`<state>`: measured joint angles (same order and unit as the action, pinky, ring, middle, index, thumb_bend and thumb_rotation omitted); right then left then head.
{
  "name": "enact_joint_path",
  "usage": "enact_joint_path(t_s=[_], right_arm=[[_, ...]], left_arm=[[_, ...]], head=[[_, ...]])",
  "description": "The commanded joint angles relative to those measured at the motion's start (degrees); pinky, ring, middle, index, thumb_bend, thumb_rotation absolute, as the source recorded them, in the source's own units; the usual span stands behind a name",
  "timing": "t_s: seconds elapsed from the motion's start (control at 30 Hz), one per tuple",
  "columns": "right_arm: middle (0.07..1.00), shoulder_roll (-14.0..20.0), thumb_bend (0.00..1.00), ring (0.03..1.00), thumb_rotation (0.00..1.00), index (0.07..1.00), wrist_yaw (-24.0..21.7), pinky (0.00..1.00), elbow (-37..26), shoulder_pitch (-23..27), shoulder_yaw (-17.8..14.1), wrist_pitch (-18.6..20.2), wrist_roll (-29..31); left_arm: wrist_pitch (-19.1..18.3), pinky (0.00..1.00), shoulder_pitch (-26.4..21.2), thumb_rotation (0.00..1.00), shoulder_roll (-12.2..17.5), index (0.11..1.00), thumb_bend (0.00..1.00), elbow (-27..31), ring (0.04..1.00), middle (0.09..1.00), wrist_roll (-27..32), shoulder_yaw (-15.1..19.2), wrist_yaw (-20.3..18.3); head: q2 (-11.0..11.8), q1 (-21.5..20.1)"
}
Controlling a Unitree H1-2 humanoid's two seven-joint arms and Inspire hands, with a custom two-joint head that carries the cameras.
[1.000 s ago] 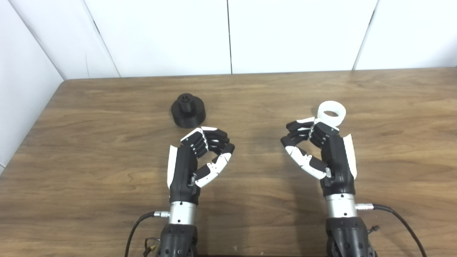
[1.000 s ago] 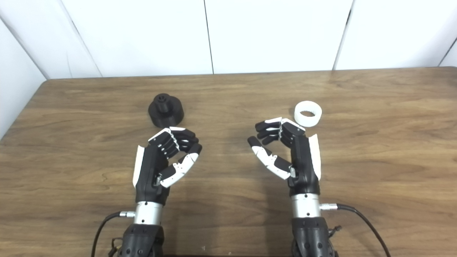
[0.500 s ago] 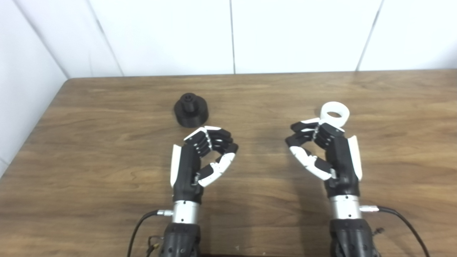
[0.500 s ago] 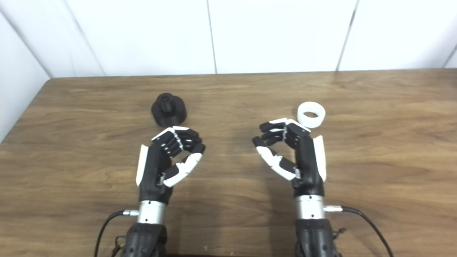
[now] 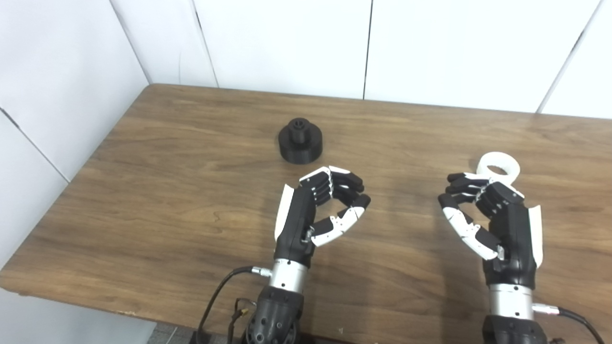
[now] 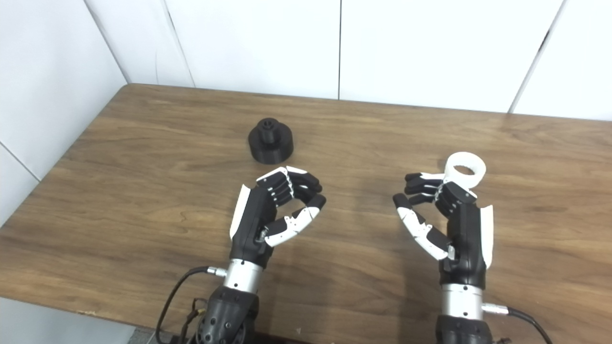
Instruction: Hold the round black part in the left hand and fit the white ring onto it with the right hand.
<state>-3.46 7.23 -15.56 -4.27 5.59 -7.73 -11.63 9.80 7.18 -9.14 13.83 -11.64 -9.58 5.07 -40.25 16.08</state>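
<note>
Hands (image 5: 320, 210) (image 5: 492, 215) empty, fingers curled loosely, grasping nothing; black part (image 5: 300, 142) on counter (image 5: 167, 191) just beyond left hand, white ring (image 5: 498, 166) beyond right—reach forward, uncurl, wrap part's wide base squarely.

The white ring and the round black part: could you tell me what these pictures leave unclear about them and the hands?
- White ring: its near lower edge is hidden behind the right hand in both eye views, so contact cannot be judged.
- Round black part: the bore in its top boss is visible, but not its depth.
- Left hand: its palm side is seen only edge-on.
- Both forearms are cut off by the bottom edge.
</note>
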Motion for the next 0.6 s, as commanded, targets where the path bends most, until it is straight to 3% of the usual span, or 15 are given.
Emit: enact_joint_path(t_s=[0.0, 0.13, 0.3, 0.4, 0.57], right_arm=[[0.594, 0.4, 0.5, 0.531, 0.16, 0.495, -0.3, 0.45, -0.8, -2.8, -0.2, -2.2, 0.5], [0.595, 0.4, 0.5, 0.535, 0.16, 0.495, -0.7, 0.45, -0.7, -2.8, -0.4, -2.1, 1.5], [0.599, 0.5, 0.5, 0.537, 0.16, 0.496, -0.7, 0.45, -0.5, -2.7, -0.4, -2.3, 1.4], [0.597, 0.5, 0.5, 0.535, 0.16, 0.496, -0.5, 0.45, -0.2, -2.7, -0.4, -2.5, 1.1], [0.599, 0.6, 0.5, 0.536, 0.16, 0.496, -0.6, 0.45, 0.2, -2.6, -0.5, -3.1, 1.6]], left_arm=[[2.0, 0.43, -1.2, 0.07, -0.5, 0.487, 0.5, 0.3, 0.493, 0.529, -1.0, -0.2, 0.7], [1.2, 0.44, -1.7, 0.08, 0.3, 0.488, 0.5, 0.9, 0.496, 0.536, -2.8, 0.6, 0.8], [-5.1, 0.46, -4.1, 0.08, 4.4, 0.497, 0.5, 5.1, 0.58, 0.649, -10.9, 2.1, -1.5], [-9.5, 0.48, -5.5, 0.19, 7.0, 0.66, 0.63, 7.9, 0.628, 0.706, -13.8, 2.8, -3.2], [-16.6, 0.57, -8.0, 0.24, 11.3, 0.763, 0.7, 11.5, 0.726, 0.787, -18.3, 3.8, -6.8]], head=[[-0.1, 0.0], [0.2, 0.2], [0.5, 0.3], [0.5, 0.3], [0.7, 0.4]])
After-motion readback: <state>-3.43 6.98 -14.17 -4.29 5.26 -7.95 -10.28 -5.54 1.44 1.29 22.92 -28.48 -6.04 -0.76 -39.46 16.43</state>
